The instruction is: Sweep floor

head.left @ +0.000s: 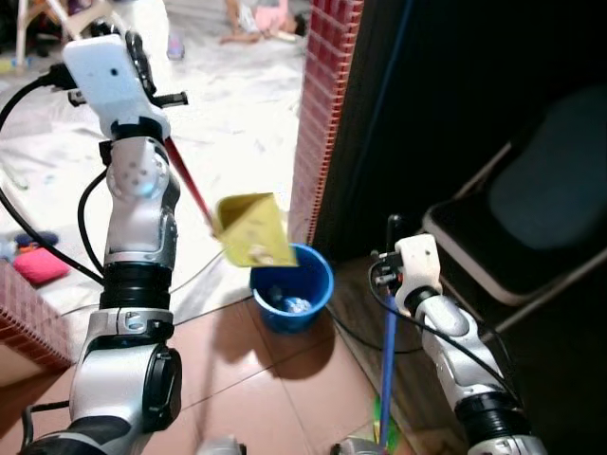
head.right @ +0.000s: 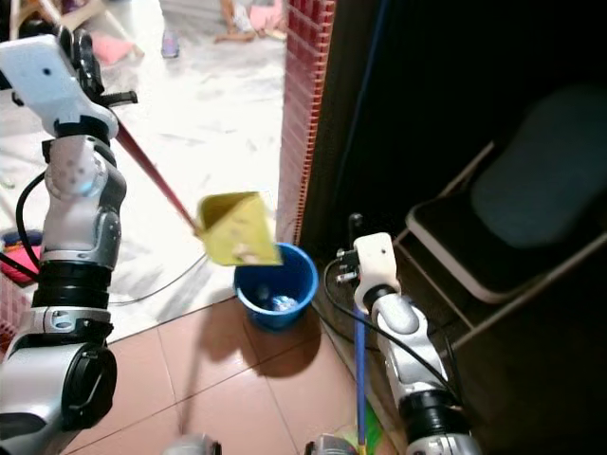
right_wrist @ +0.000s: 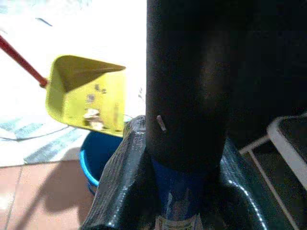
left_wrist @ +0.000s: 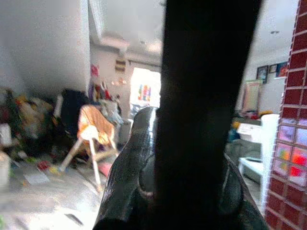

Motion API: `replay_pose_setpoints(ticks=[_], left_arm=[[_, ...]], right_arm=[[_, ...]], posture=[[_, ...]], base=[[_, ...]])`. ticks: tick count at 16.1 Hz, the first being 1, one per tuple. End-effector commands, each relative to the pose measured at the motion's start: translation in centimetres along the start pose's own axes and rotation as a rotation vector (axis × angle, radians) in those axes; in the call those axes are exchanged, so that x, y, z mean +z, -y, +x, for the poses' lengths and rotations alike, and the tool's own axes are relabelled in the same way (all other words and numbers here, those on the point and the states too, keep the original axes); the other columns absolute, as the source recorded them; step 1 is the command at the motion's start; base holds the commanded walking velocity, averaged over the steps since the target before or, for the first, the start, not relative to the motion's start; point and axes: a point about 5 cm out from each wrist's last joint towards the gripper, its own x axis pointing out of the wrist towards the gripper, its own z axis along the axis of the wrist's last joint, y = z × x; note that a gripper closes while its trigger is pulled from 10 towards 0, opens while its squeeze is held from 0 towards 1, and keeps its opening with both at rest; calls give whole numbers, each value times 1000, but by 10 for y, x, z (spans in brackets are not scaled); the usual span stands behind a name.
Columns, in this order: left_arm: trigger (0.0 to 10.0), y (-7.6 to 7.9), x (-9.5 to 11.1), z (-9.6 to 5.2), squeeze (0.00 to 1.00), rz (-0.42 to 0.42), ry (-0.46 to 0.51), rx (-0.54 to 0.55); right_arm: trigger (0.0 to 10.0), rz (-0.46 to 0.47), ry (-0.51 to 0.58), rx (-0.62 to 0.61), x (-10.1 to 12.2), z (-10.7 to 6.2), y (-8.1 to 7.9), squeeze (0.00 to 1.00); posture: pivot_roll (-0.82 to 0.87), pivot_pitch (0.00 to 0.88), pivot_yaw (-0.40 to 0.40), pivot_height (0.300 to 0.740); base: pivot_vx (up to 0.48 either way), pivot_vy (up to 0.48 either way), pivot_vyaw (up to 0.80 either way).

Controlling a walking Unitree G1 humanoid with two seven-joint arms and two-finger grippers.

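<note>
Both hands are closed on handles: left hand point(head.left: 142, 71) tilts the yellow dustpan point(head.left: 251, 230) directly above the blue bucket point(head.left: 292, 286); right hand point(head.left: 391, 248) grips the broom point(head.left: 388, 370).

Dustpan point(head.left: 251, 229) tilted over the bucket point(head.left: 292, 287), lower lip above its rim, debris point(right_wrist: 93, 117) on its tray. Long handle point(head.left: 187, 181) running up and left to the raised left gripper point(head.left: 142, 66). Bucket on the tiled floor point(head.left: 256, 389), just before the brick pillar point(head.left: 321, 114). Right of the bucket, broom handle point(head.left: 388, 370) upright in the right gripper point(head.left: 394, 248). Folding chair point(head.left: 512, 237) farther right, behind the right arm.
</note>
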Motion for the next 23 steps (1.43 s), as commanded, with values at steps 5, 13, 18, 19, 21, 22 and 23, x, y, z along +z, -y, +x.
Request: replay_pose_setpoints(ticks=[5,13,18,19,21,22,23], left_arm=[[10000,32,23,-3,0,-55,151,-48],[10000,74,12,-28,0,-73,188,-201],[10000,110,6,-55,0,-99,224,-415],[10000,116,2,-64,0,-100,217,-471],[10000,127,0,-81,0,-87,241,-592],[10000,130,-1,-85,0,-93,241,-619],[10000,133,-1,-89,0,-90,252,-647]], right_arm=[[10000,-27,39,-39,10,-4,11,0],[10000,-41,97,-104,16,-19,19,0],[10000,-20,131,-126,20,-21,15,0],[10000,-20,141,-124,21,-21,13,0],[10000,-16,157,-123,23,-21,12,0],[10000,-16,163,-121,24,-21,12,0],[10000,-17,163,-122,24,-21,12,0]], posture=[[-73,0,-34,740],[-150,0,27,740],[-150,0,60,740],[-148,0,64,740],[-145,0,67,740],[-144,0,66,740],[-144,0,66,740]], base=[[0,0,0],[0,0,0],[0,0,0],[0,0,0],[0,0,0],[0,0,0],[0,0,0]])
